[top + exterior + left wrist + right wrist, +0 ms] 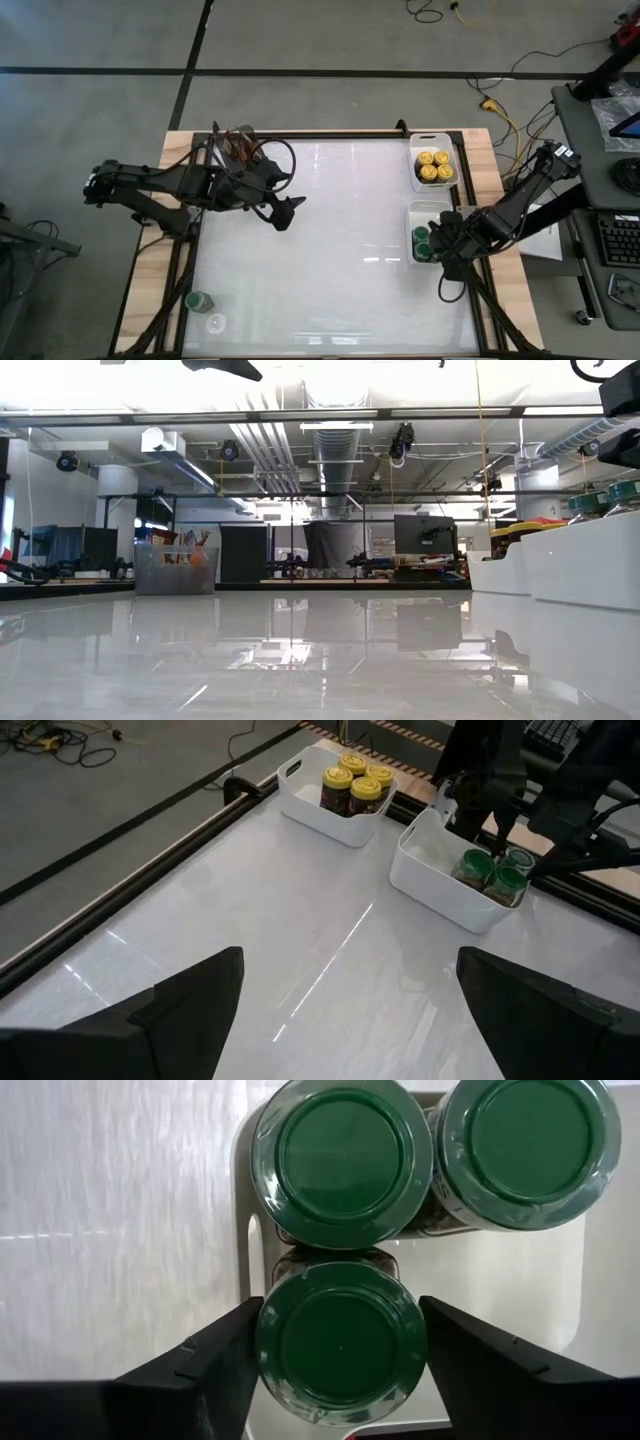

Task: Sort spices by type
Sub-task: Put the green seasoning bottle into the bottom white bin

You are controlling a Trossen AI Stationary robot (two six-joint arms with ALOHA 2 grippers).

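Now, the left gripper (287, 212) hangs spread wide over bare tabletop, a green-lidded jar (197, 301) sits near the table's (330, 240) front-left edge, and the right gripper (340, 1342), fingers parted, straddles a green jar (340, 1342) by the near white tray's (412, 212) wall, in front of the yellow-lidded jars (435, 166).

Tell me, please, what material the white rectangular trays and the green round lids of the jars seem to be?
The white rectangular trays look like glossy moulded plastic: smooth walls, rounded corners, a cut handle slot. The green round lids seem plastic under clear shrink film, which shows wrinkles and glare at their edges.
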